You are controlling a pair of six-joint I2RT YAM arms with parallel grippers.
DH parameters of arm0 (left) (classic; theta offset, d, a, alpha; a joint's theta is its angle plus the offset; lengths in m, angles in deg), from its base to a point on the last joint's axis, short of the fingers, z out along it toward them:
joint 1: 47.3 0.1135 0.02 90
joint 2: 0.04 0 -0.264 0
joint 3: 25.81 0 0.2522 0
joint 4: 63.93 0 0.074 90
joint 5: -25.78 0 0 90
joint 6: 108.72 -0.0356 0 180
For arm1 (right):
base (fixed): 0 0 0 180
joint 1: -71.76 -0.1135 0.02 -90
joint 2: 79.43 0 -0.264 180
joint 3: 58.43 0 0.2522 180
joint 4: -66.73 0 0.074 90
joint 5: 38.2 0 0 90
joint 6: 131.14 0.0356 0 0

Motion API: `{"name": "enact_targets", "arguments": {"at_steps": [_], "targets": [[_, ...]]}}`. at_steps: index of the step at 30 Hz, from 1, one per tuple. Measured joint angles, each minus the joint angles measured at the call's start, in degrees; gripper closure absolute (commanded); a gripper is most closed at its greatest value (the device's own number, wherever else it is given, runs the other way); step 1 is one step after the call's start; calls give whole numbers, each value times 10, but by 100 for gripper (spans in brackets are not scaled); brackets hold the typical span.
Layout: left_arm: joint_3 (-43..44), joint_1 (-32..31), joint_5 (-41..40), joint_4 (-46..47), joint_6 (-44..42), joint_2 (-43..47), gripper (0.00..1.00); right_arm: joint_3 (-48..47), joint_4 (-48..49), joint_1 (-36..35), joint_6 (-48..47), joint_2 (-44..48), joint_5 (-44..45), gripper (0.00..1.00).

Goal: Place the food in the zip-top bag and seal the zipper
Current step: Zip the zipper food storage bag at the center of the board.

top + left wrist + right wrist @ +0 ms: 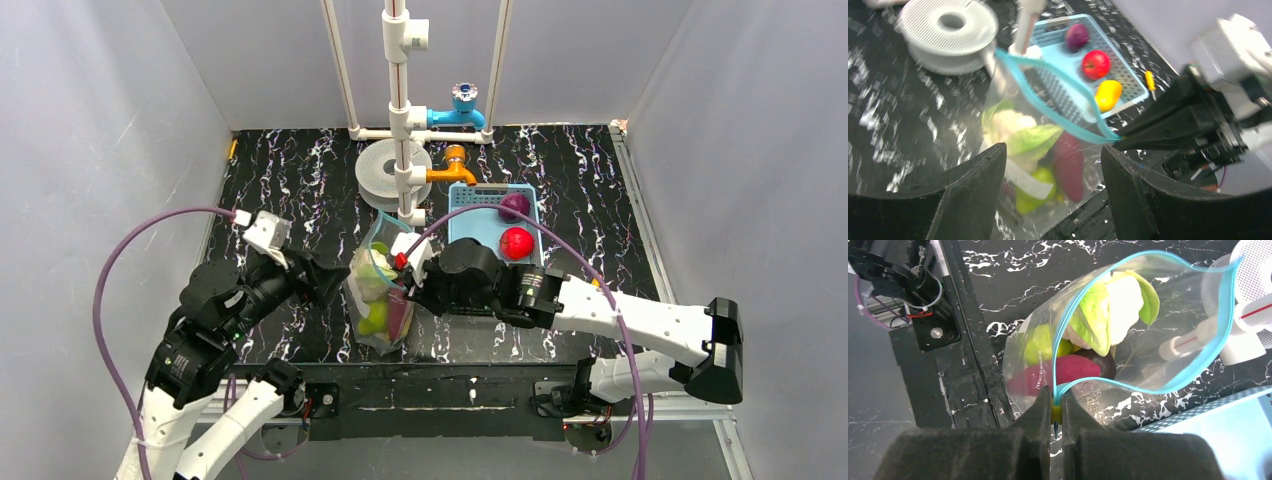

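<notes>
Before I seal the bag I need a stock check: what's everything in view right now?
zip-top bag: one, clear, mid-table, mouth open
zipper: one, blue, along bag mouth
cauliflower: one, white with green leaves, in bag
sweet potato: one, maroon, in bag
green fruit: one, in bag
basket: one, light blue, behind-right of bag
red apple: one, in basket
purple food: one, in basket
yellow food: one, in basket
spool: one, white, behind bag
blue tap: one, on white pipe frame
orange tap: one, same frame
left gripper: open, beside bag
right gripper: shut on zipper
</notes>
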Motion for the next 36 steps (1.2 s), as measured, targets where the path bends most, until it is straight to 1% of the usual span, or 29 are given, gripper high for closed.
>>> {"name": "enact_targets", "arguments": {"at_steps": [4, 8, 11, 14, 19, 24, 29, 31, 36], "targets": [[-44, 0, 124, 100, -76, -8, 34, 0, -1, 29, -9, 6, -62, 99], [-58, 0, 237, 164, -140, -62, 34, 0, -11, 49, -11, 6, -92, 99], [-52, 0, 299, 176, -196, -125, 33, -5, -25, 51, -11, 5, -105, 99], [-52, 0, 345, 178, -233, -174, 35, -12, -32, 52, -11, 4, -115, 99], [-52, 0, 418, 176, -269, -220, 38, -13, -40, 53, -8, 3, -129, 99], [-59, 0, 451, 170, -292, -223, 35, -16, -47, 53, -8, 2, -138, 99], [-100, -1, 458, 180, -291, -200, 35, -17, -52, 55, -8, 2, -138, 99], [-111, -2, 454, 183, -289, -197, 38, -17, -52, 57, -9, 2, -138, 99], [-113, -6, 432, 185, -284, -199, 54, -30, -58, 60, -13, 2, -140, 99]]}}
